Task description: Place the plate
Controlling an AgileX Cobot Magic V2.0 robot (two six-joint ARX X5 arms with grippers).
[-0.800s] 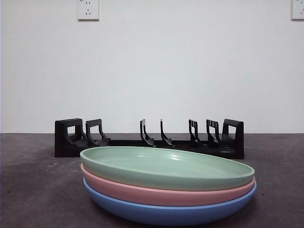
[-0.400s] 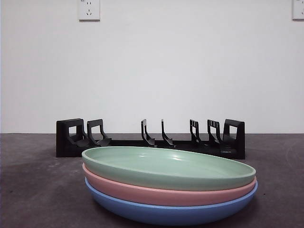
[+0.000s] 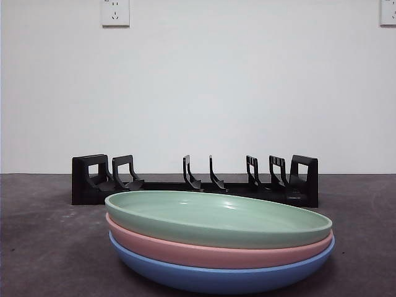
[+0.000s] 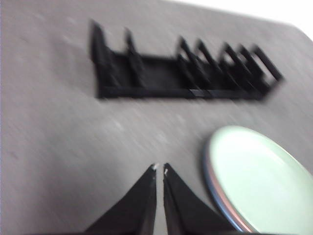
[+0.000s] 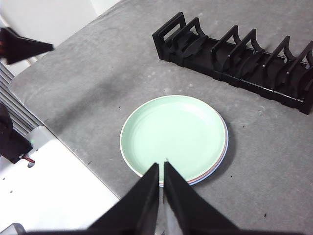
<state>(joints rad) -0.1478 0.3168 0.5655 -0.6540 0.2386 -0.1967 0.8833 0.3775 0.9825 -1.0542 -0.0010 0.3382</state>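
Now we must lift only the green plate (image 3: 218, 218), low centre on the stack, toward the rack (image 3: 195, 180); left gripper (image 4: 160, 169) and right gripper (image 5: 160, 165) hang pinched together, holding nothing.

Lab bench: bare white wall (image 3: 247, 93), grey table (image 3: 37, 247), wall socket (image 3: 115, 12).

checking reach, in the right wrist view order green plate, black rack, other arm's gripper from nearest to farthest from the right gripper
From the right gripper:
1. green plate, atop the stack, just beyond its fingers.
2. black rack, farther across the table.
3. other arm's gripper, off to one side; too close with the rack to rank.
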